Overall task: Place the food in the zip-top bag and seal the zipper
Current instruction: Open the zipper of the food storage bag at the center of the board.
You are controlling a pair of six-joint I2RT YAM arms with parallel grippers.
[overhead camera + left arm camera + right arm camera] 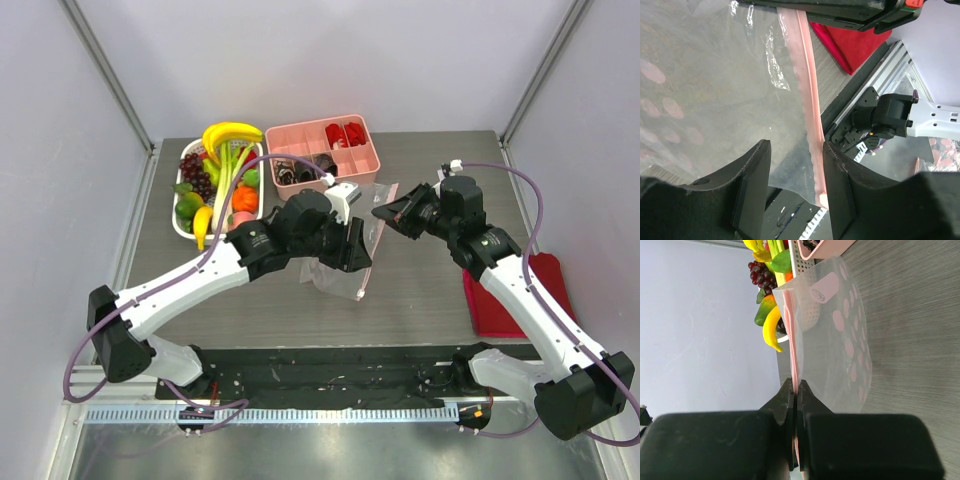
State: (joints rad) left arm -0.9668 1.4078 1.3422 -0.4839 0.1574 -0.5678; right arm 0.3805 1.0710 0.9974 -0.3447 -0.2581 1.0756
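The clear zip-top bag [342, 274] with pink dots hangs between my two grippers at mid-table. My right gripper [393, 213] is shut on its pink zipper strip [793, 345]; the jaws pinch the strip edge-on [796, 390]. My left gripper [352, 247] is open. In the left wrist view the zipper [809, 100] and the bag's clear sheet [715, 75] run between its fingers [840, 190], the strip close to the right finger. The food sits in a white basket [183, 229] at the back left: leek [228, 175], grapes [195, 170], an orange fruit [245, 200], a green fruit [187, 208].
A yellow banana [230, 132] tops the basket. A pink compartment tray [372, 152] with dark and red pieces stands at the back centre. A red cloth [500, 300] lies at the right, under the right arm. A black mat [330, 365] runs along the near edge.
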